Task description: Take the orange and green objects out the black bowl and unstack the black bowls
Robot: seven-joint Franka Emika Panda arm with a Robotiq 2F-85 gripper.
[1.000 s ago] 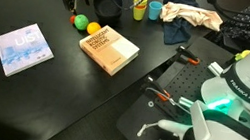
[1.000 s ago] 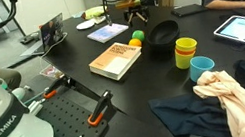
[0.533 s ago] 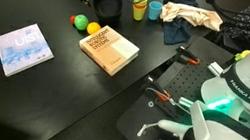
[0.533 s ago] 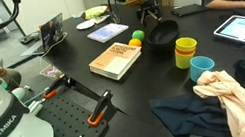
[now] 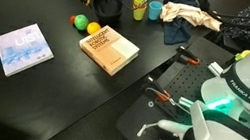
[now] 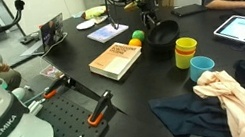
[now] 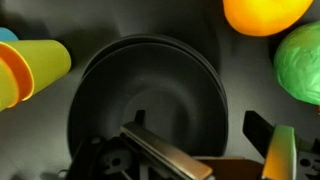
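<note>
Between parted fingers (image 7: 165, 158): rim of stacked black bowls (image 7: 218, 95).

Black bowls (image 7: 150, 95) are sitting centre frame on the dark table (image 7: 120, 20), with a double rim line showing on the right side, so they are looking nested. Orange ball (image 7: 265, 12) is lying at the top right and green ball (image 7: 300, 62) at the right edge, both outside the rim. Yellow cup (image 7: 35, 65) is sitting at left, with a blue cup (image 7: 5, 35) sliver just behind it. Gripper (image 7: 200, 138) is hanging over the bowls, jaws standing wide apart.
</note>
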